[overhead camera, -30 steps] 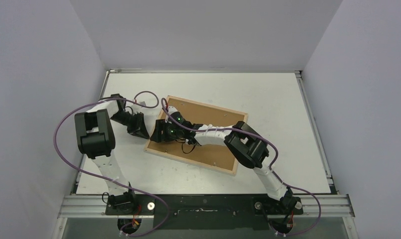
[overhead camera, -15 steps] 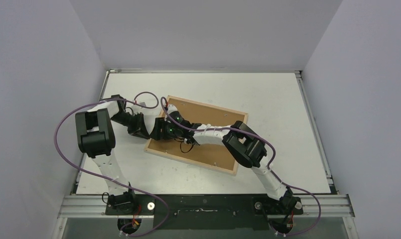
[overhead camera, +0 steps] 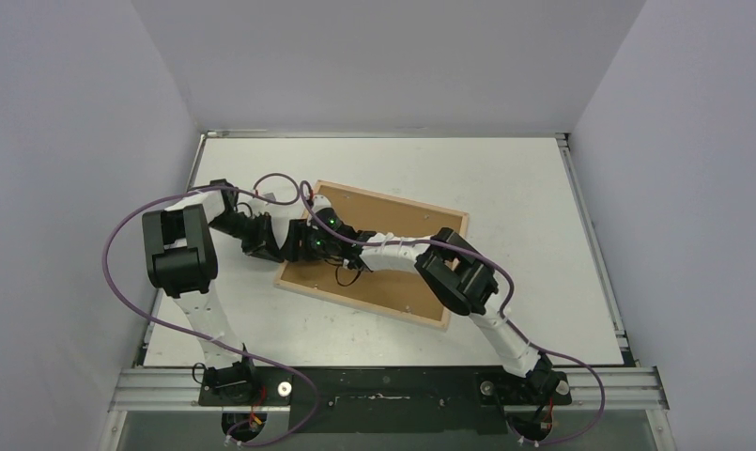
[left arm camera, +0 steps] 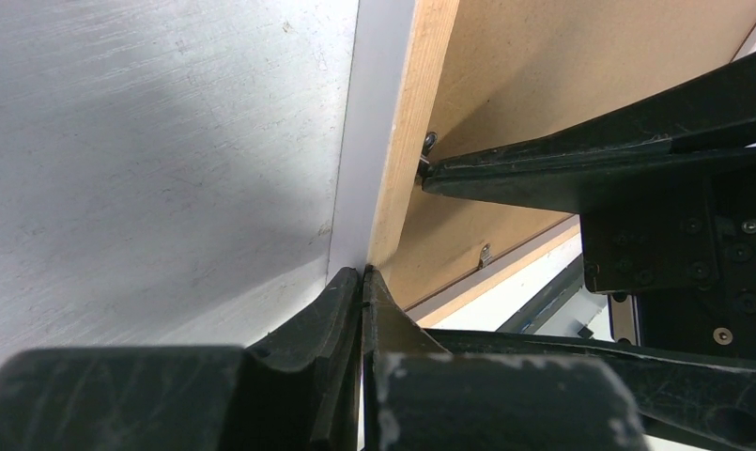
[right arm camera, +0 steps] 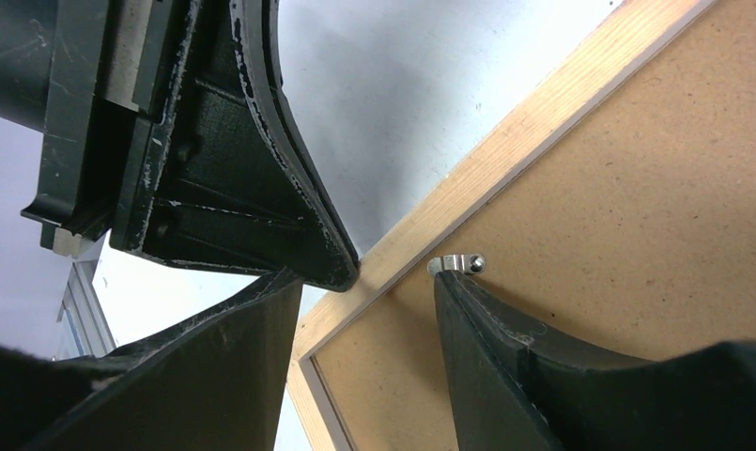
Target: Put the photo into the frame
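Note:
The frame (overhead camera: 393,198) lies back up on the table, with the brown backing panel (overhead camera: 393,293) set in it. The photo is out of view. My left gripper (overhead camera: 278,246) is shut, its tips (left arm camera: 362,274) against the outer side of the frame's left slat (left arm camera: 402,169). My right gripper (overhead camera: 300,246) is open and straddles that same slat (right arm camera: 543,89). One finger is outside the frame; the other rests on the backing panel (right arm camera: 637,235) with its tip at a small metal clip (right arm camera: 456,264). The left gripper's shut fingers (right arm camera: 289,216) show just beside it.
The white table (overhead camera: 505,169) has grey walls on three sides and a metal rail along the near edge. A second metal clip (left arm camera: 485,252) sits on the backing's rim. Both arms and their purple cables crowd the frame's left end.
The frame's left end has hardly moved. The right gripper has moved slightly, and the left one has hardly moved.

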You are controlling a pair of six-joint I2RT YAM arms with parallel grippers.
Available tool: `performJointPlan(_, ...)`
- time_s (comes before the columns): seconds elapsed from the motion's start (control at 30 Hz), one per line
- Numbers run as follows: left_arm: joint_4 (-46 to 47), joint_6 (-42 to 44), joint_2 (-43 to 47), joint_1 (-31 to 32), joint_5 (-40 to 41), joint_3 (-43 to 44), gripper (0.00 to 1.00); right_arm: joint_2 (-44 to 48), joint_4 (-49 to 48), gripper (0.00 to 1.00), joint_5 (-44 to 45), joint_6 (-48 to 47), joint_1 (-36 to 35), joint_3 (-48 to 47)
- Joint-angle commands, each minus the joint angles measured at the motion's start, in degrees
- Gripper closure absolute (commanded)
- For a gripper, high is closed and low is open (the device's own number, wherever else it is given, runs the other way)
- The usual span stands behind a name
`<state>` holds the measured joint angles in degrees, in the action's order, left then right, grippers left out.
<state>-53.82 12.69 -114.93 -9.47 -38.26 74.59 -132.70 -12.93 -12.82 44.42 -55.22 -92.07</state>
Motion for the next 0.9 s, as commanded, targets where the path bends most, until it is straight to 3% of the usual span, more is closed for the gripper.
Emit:
performJointPlan(0.0, 2.5, 1.4, -2.1, 0.9, 0.3, -1.2, 1.00, -1.9, -0.2, 0.44, 1.9, -0.6, -0.6, -2.7)
performJointPlan(0.6, 2.0, 2.0, -2.5, 1.5, -0.5, -1.2, 1.00, -2.5, -1.7, 0.45, 7.5, -0.7, -1.7, -2.5)
performJointPlan(0.87, 1.1, 1.9, -1.9, 1.1, -0.6, -0.3, 1.00, 3.6, -4.4, 0.41, 5.2, -1.9, -1.4, 1.6)
